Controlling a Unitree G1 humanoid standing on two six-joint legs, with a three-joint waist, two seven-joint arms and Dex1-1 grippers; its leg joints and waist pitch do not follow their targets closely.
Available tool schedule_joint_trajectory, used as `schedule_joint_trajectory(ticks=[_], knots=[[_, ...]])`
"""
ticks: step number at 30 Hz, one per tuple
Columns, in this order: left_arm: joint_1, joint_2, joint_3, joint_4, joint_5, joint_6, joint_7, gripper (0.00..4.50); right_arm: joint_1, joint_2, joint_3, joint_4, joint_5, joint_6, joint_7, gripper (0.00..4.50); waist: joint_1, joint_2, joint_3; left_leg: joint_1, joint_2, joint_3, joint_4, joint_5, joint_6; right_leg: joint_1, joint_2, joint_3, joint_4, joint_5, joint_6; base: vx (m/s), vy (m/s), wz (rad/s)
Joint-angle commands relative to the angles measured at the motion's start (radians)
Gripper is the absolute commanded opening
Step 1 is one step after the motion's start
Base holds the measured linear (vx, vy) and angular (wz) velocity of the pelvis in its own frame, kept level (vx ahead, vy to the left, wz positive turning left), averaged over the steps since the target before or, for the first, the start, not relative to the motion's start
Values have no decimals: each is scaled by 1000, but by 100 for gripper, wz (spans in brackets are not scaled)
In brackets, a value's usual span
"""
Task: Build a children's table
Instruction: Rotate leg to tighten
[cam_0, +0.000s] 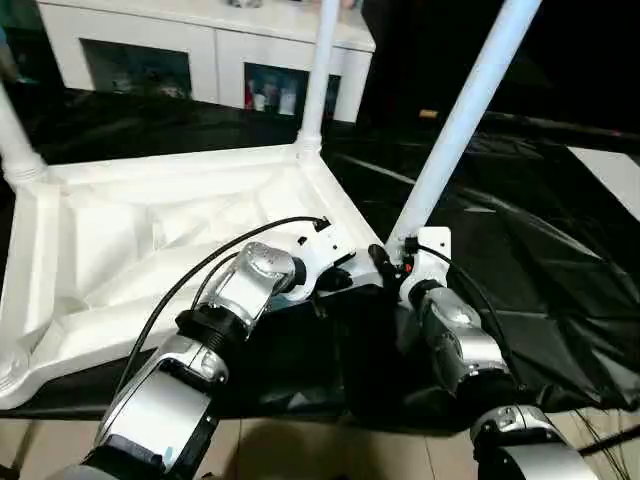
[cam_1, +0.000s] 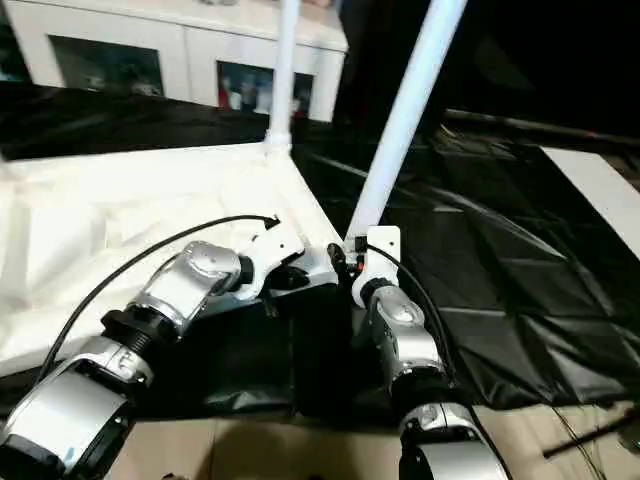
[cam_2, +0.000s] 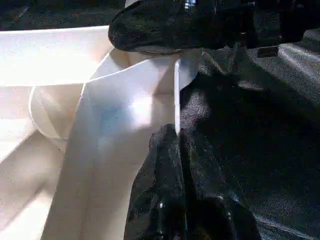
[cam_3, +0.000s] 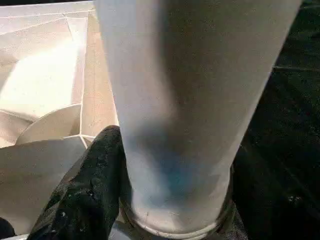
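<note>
Fingers first: my right gripper (cam_3: 165, 200) is closed around the foot of a leg (cam_0: 468, 112), one black finger (cam_3: 82, 192) pressed on its side where the tube meets the corner socket. My left gripper (cam_2: 180, 145) is nearly shut, its fingers pinching the thin rim of the table top (cam_0: 120, 240) just beside that same corner.

That top lies upside down on the black sheet (cam_0: 540, 260) covering the floor, ribbed underside facing up. The leg I hold leans away from the top, plainly tilted, at the corner nearest my arms. Another leg (cam_0: 318, 75) stands upright in the far corner, and a third (cam_0: 15, 135) rises at the left edge of the head view. I cannot tell whether the remaining corner has one.

I judge the held leg is not seated straight. If I push down while it leans, it could jam crooked or pop out and fall across the sheet. The closed left fingers grip the rim, but a hard shove may slide the whole top on the slick plastic. A white cabinet (cam_0: 210, 40) stands well behind
</note>
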Motion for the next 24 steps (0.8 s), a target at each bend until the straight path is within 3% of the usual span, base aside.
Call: schedule_joint_trajectory(ticks=[1,2,3,4,5,6,7,8,9,10,11,12,14,15,17,21,24], knots=[[1,-19,-38,62,31,-5,-15,0,-13,7,-1,76,-23,6,3,264,-24,25,-25,33,43,-31,-90,-713,-21,12,-62,-21,-103,-682,7,0,0,0],[0,-17,-39,67,33,-9,-17,0,-17,6,-1,83,-24,-1,7,264,-1,50,-24,-50,82,-30,-180,-834,-39,100,-29,9,82,-423,-37,0,0,0],[-1,-14,-42,70,35,-13,-21,0,-20,4,2,88,-25,-8,14,264,21,42,-29,-62,80,-14,-192,-857,-37,98,-17,29,129,-243,-51,0,0,0],[-1,-11,-45,70,35,-14,-28,0,-21,3,6,87,-27,-14,20,264,30,21,-25,19,53,26,-181,-813,-13,6,-18,75,99,-267,-69,39,-112,19],[-1,-8,-47,68,35,-15,-36,0,-19,0,8,82,-25,-16,32,264,32,-23,-29,63,9,1,-38,-575,-2,-66,-110,102,-51,-767,-42,39,-112,19],[-1,-7,-49,66,35,-16,-40,0,-18,-1,8,78,-23,-17,39,264,46,-24,-34,48,-1,10,-7,-427,16,-55,-128,122,-80,-900,-16,64,-112,-8],[-2,-4,-50,64,35,-20,-47,0,-16,-3,9,71,-18,-21,56,264,52,-23,-41,-19,19,-13,-33,-232,28,10,-146,131,-60,-905,-11,62,-29,-32],[-3,-1,-51,61,34,-23,-55,0,-13,-7,9,65,-14,-23,69,264,51,-14,-45,-54,27,-12,-80,-154,-3,22,-87,102,-20,-674,-28,62,-29,-32],[-4,0,-51,60,34,-24,-57,0,-12,-9,10,63,-13,-24,73,264,48,-8,-53,-44,32,-13,-83,-160,-13,16,-72,99,-9,-560,-45,78,-6,-24],[-6,6,-50,56,33,-28,-65,0,-6,-15,10,49,-3,-25,111,299,45,-3,-53,-22,37,-6,-83,-226,-19,-4,-60,105,0,-408,-91,0,0,0],[-6,9,-51,49,32,-29,-75,0,-6,-18,9,45,1,-26,123,320,43,-1,-51,-16,38,-1,-85,-284,-14,-7,-56,110,5,-349,-132,0,0,0],[-6,12,-51,43,31,-27,-81,0,-5,-21,5,39,9,-26,137,320,37,-1,-46,-11,35,3,-84,-356,-12,-15,-51,113,-1,-384,-145,0,0,0],[-8,15,-51,40,30,-30,-90,0,-8,-24,-3,37,17,-31,153,344,35,0,-48,-10,34,3,-84,-387,-12,-13,-54,112,-6,-418,-146,0,0,0],[-8,20,-52,36,30,-36,-100,0,-9,-27,-7,29,22,-31,161,353,38,13,-52,-13,35,1,-85,-363,-11,-8,-57,113,-4,-391,-149,0,0,0],[-6,28,-56,30,34,-43,-110,0,-8,-35,-5,9,24,-32,175,373,33,7,-48,-21,34,5,-88,-344,-3,-5,-51,114,-3,-346,-155,0,0,0],[1,44,-61,17,36,-49,-136,0,12,-58,3,-53,35,-17,232,394,37,13,-45,-16,35,9,-86,-338,6,-7,-54,118,-5,-343,-162,0,0,0],[13,57,-59,-3,31,-51,-154,0,43,-90,20,-110,32,7,286,429,39,1,-44,-23,34,11,-84,-293,27,2,-52,117,-2,-322,-166,0,0,0]])
